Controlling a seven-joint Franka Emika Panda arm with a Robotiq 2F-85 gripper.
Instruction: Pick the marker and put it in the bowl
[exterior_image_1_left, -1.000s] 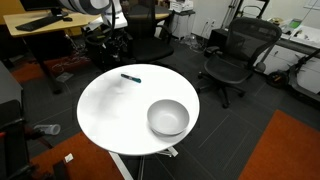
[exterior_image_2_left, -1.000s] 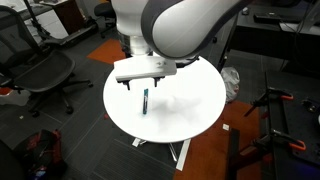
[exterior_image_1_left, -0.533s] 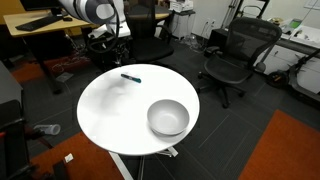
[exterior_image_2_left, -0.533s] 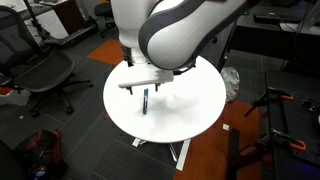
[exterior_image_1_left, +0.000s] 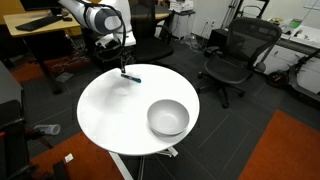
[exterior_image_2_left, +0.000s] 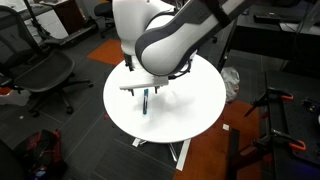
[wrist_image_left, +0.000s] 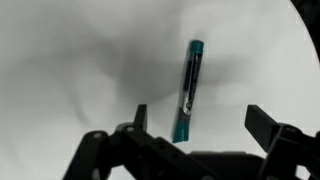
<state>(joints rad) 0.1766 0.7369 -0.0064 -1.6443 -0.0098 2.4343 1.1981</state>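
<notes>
Closest in, on the wrist view: the end effector (wrist_image_left: 199, 113) hung right over the marker (wrist_image_left: 187, 90). Its fingers were spread wide, one on each side, and neither touched it as far as I could see. The marker lay flat on the white bench (wrist_image_left: 70, 60), with its teal end toward the top of the picture. It sat a little nearer the finger on the picture's left than the other one. Nothing was gripped, so the pick had not been made.

Stepping back, an exterior view showed the marker (exterior_image_2_left: 145, 100) just beneath the spread fingers of the end effector (exterior_image_2_left: 145, 87), resting on the bench (exterior_image_2_left: 195, 115). The bulk of the arm (exterior_image_2_left: 165, 40) filled much of that picture, and I could not find the bowl in it.

Farther out, the bowl (exterior_image_1_left: 168, 117) stood upright on the bench, well apart from the marker (exterior_image_1_left: 131, 77) and toward the opposite edge. It looked empty to me.

My read was that the task sat at its very first step, with the approach lined up and no grasp yet. Everything that counted was left to do: come down the last bit, close on the marker and lift it clear. After that came the carry across the bench and the release over the bowl.
</notes>
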